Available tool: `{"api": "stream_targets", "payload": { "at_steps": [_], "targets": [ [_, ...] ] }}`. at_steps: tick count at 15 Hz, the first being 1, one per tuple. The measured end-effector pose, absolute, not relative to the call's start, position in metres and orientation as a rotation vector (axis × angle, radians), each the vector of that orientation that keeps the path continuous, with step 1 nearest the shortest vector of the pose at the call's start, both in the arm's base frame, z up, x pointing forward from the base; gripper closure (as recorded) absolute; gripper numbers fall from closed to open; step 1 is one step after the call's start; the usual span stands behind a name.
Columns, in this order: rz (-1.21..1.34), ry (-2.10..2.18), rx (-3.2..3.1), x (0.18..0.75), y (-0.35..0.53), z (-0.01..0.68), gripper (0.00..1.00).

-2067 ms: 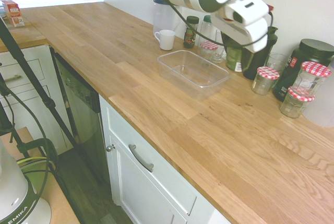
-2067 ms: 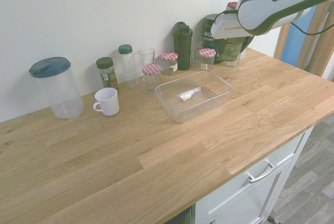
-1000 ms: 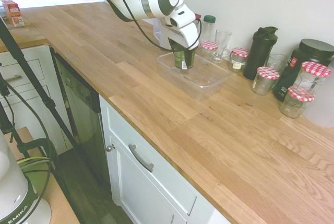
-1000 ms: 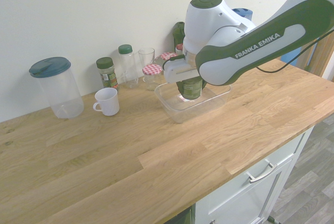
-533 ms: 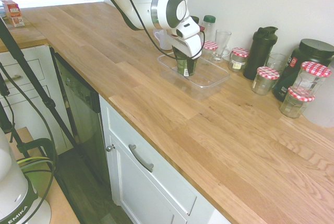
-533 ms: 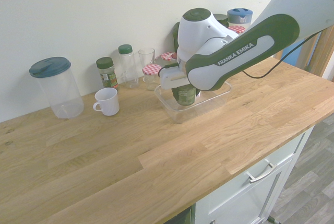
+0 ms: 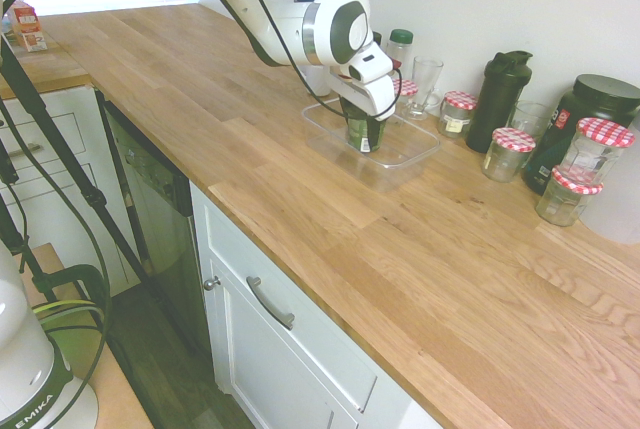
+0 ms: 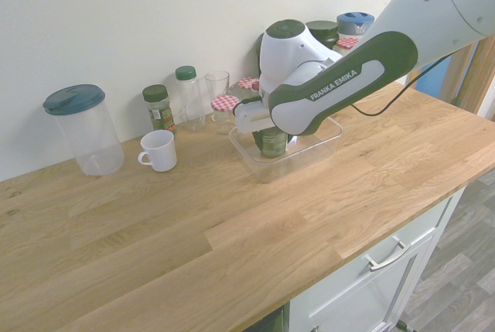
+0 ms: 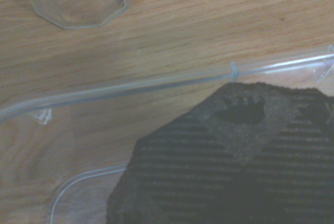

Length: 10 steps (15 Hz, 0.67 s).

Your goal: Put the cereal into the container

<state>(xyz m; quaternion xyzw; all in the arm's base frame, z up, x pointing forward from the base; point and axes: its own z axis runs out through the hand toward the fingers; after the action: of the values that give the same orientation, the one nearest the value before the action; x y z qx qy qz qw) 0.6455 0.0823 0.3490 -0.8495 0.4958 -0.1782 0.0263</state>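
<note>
The gripper (image 7: 362, 117) is holding the cereal (image 7: 364, 137) inside the container (image 8: 329, 140), its fingers standing only as wide apart as this jar and pressing on its sides. The jar is staying within the rim, nearer to the end facing the white mug (image 8: 158, 151); whether it is touching the container's bottom, I cannot tell. The container is resting on the tabletop (image 8: 186, 231), closer to the wall edge.
</note>
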Motion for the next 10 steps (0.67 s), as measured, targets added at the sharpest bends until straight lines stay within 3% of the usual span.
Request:
{"api": "stream_targets", "payload": {
  "at_steps": [10],
  "targets": [
    [-0.538, 1.520, -2.636, 0.6472, 0.0716, 0.3478, 0.00]
  ]
}}
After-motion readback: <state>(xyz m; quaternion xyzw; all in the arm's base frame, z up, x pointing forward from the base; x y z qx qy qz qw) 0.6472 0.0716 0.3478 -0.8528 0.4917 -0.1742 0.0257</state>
